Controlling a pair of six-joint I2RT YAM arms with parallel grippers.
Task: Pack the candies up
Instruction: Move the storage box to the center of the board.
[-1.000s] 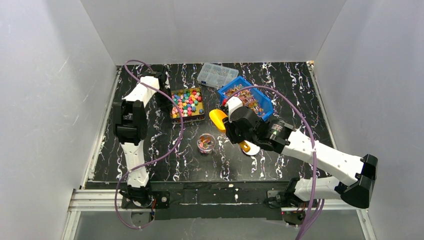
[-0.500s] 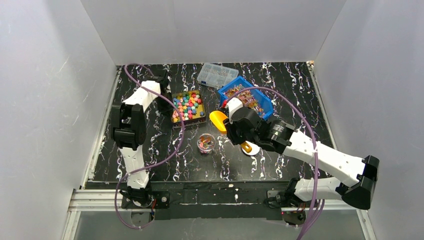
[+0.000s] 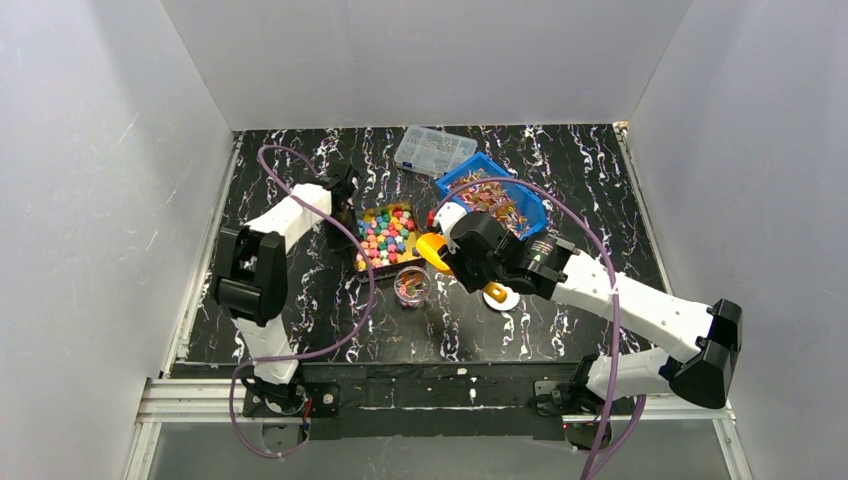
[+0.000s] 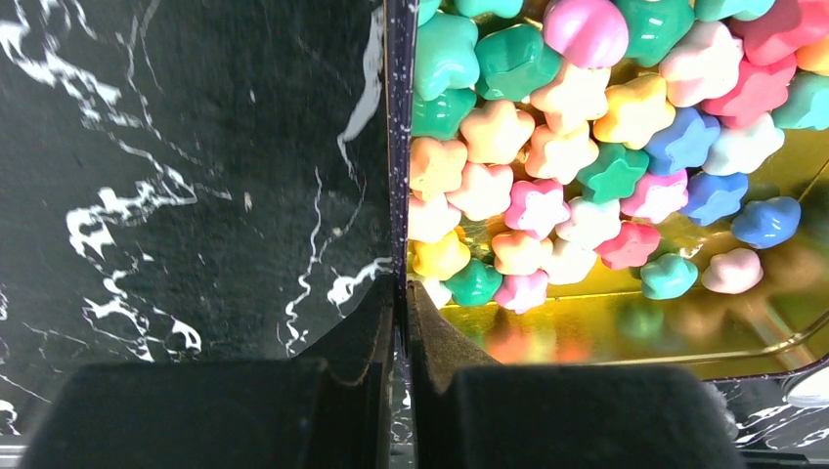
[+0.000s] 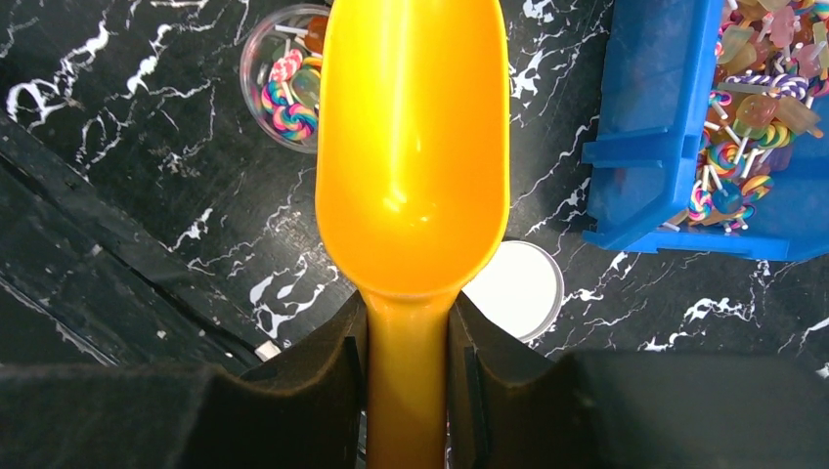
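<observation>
Left claw (image 4: pixel 401 293) pinches shut on the tray (image 4: pixel 398 147) wall, candies (image 4: pixel 547 147) inside, just behind the cup (image 5: pixel 283 59); right claw (image 5: pixel 409 332), part-open, grips the empty scoop (image 5: pixel 411 147) beside the cup; hold tray steady, scoop shallowly.

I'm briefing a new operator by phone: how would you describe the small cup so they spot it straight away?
On the black marbled table, look just on the near side of the gold tray of star-shaped candies. There stands the cup: small, round, clear, holding swirled lollipops, unlike the flat white lid to its right.
</observation>
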